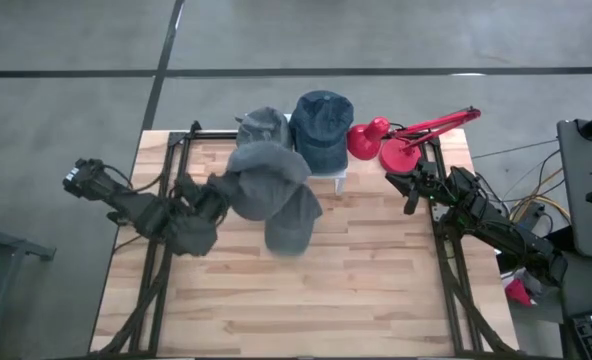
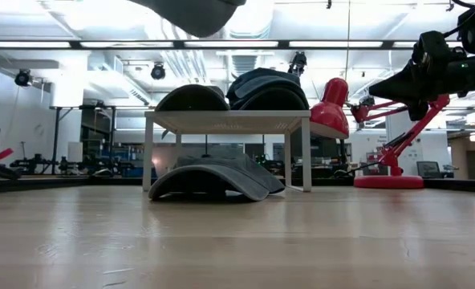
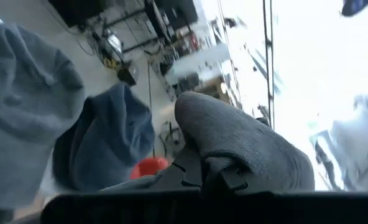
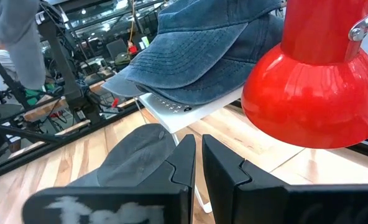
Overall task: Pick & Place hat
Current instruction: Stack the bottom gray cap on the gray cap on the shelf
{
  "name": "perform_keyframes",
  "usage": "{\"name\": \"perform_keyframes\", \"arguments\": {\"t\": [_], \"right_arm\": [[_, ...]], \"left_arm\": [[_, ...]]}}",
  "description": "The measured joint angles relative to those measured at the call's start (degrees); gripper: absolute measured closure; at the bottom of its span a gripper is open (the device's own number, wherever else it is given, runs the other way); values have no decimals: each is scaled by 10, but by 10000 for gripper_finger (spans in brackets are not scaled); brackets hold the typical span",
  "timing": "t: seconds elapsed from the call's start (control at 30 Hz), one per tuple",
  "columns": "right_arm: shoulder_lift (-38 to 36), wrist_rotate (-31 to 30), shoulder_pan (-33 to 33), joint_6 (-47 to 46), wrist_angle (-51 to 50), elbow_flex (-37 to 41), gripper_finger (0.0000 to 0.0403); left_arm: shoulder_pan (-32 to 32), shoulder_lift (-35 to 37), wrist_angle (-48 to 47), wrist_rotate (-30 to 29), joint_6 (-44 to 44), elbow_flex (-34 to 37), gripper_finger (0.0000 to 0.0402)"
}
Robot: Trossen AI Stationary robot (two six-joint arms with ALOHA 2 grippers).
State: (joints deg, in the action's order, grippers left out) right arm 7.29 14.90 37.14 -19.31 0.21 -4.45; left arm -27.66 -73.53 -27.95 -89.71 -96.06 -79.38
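My left gripper (image 1: 214, 198) is shut on a grey hat (image 1: 268, 178), which shows high above the table at the low view's top edge (image 2: 193, 12). A second grey hat (image 1: 294, 228) lies crown up on the table, partly under a small white shelf (image 2: 229, 120). On the shelf rest another grey hat (image 1: 263, 125) and two stacked blue denim hats (image 1: 323, 125). My right gripper (image 4: 198, 163) hovers shut beside the red desk lamp (image 1: 386, 140), touching nothing. My left gripper holds the lifted grey hat by its left edge (image 1: 228, 192), coming at it level from the table's left. In the left wrist view the grey cloth (image 3: 246, 146) bulges over the fingers (image 3: 190, 177), hiding the place of contact. The hat is lifted clear of the table.
The red lamp's base (image 2: 388, 181) stands at the table's far right, and its shade (image 4: 314, 93) hangs close to my right gripper. Black frame rails (image 1: 161, 250) run along both table sides. Bare wood (image 1: 296, 300) fills the near half.
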Motion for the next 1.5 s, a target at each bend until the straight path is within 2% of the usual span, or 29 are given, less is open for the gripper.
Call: {"name": "perform_keyframes", "arguments": {"t": [0.2, 0.33, 0.43, 0.6, 0.7, 1.0, 1.27, 1.5], "right_arm": [[0, 0, 0, -2, 0, 0, 376], [0, 0, 0, -2, 0, 0, 376], [0, 0, 0, -2, 0, 0, 376], [0, 0, 0, -2, 0, 0, 376], [0, 0, 0, -2, -1, 0, 376], [0, 0, 0, -2, -4, 0, 376], [0, 0, 0, -2, -4, 0, 376], [0, 0, 0, -2, -4, 0, 376]], "left_arm": [[79, 12, 5, 4, 7, -16, 401], [139, 17, 5, 34, 9, -20, 401], [190, 17, 5, 86, -5, -20, 401], [274, 13, 5, 205, -38, -20, 401], [307, 7, 5, 239, -48, -20, 401], [329, 3, 2, 240, -83, -15, 401], [333, -9, -32, 228, -176, 10, 401], [351, -11, -57, 230, -200, 11, 401]]}}
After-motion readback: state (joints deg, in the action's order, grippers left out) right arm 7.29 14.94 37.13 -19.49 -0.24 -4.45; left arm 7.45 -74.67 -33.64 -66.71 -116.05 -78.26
